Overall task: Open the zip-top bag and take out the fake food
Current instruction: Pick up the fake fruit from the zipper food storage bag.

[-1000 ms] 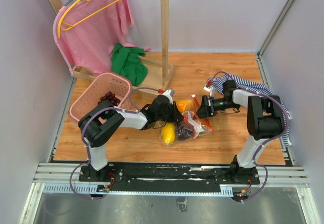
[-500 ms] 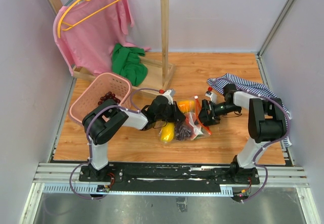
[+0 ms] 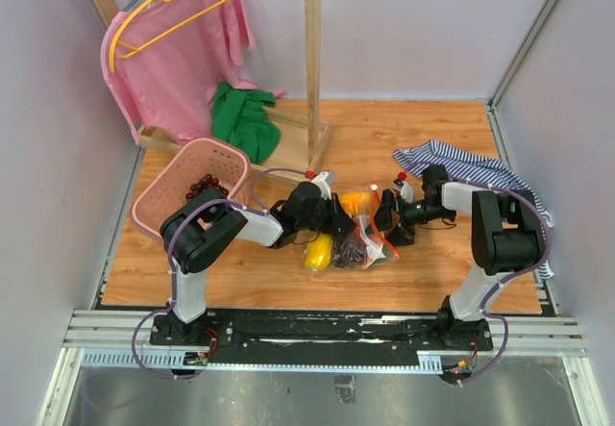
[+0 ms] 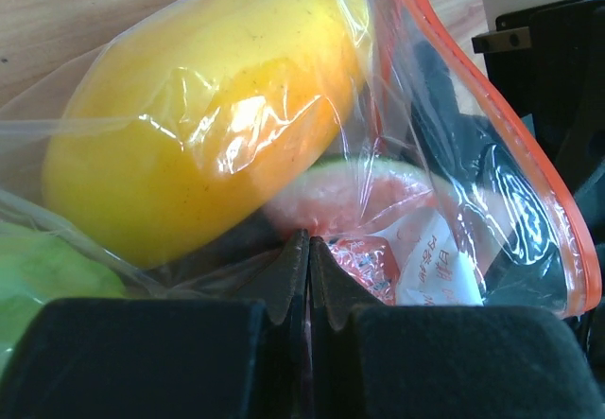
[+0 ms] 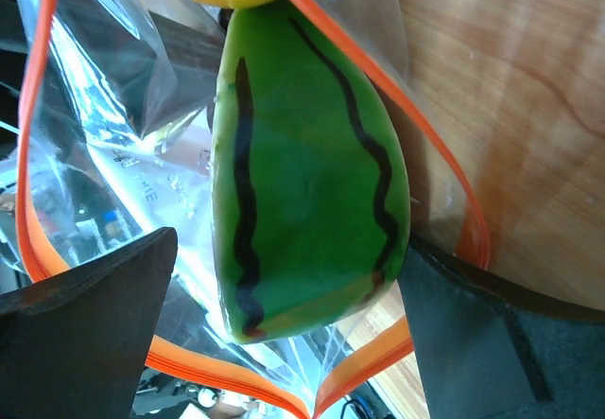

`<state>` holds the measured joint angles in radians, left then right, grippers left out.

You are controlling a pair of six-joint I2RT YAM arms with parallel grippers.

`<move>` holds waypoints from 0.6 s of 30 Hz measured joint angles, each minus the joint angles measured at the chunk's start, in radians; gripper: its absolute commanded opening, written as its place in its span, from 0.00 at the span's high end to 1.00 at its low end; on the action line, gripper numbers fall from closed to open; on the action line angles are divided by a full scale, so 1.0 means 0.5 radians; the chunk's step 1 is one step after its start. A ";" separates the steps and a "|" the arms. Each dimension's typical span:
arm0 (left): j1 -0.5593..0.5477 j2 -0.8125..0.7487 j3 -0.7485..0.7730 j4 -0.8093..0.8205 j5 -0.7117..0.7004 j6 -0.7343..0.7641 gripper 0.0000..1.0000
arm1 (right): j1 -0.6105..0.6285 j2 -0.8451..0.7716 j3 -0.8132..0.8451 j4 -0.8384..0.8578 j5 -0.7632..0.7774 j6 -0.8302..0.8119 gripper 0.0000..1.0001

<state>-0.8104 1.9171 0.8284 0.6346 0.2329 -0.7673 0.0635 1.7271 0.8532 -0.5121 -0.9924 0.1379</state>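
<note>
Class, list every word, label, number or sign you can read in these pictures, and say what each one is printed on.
white label inside the zip-top bag, left wrist view: reddish print, too blurred and creased to read.
The same bag in the right wrist view: dark letters show through the plastic, not legible.
Top view: no readable text, number or sign anywhere.

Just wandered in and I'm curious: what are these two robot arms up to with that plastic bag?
They are emptying a zip-top bag of toy food. The left gripper is shut on a fold of the clear plastic, beside a yellow toy fruit inside. The right gripper is open, its fingers on either side of a toy watermelon slice at the bag's parted orange zip mouth. The slice is not yet out.
</note>
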 measured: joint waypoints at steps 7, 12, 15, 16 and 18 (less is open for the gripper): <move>-0.008 0.012 0.011 0.005 0.027 0.000 0.94 | 0.001 0.005 -0.073 0.233 -0.098 0.226 0.09; -0.012 0.012 0.011 0.005 0.042 0.001 0.94 | -0.005 -0.102 -0.162 0.459 -0.076 0.400 0.16; -0.014 0.012 0.011 0.004 0.049 0.001 0.93 | -0.009 -0.157 -0.162 0.487 -0.047 0.420 0.24; -0.017 0.012 0.009 0.005 0.050 0.001 0.93 | -0.017 -0.169 -0.162 0.485 -0.034 0.420 0.26; -0.021 0.012 0.003 0.012 0.053 0.001 0.93 | -0.034 -0.182 -0.162 0.483 -0.018 0.415 0.35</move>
<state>-0.8207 1.9232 0.8299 0.6407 0.2592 -0.7670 0.0467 1.6360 0.7723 -0.2707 -1.0012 0.3454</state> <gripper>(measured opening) 0.066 0.752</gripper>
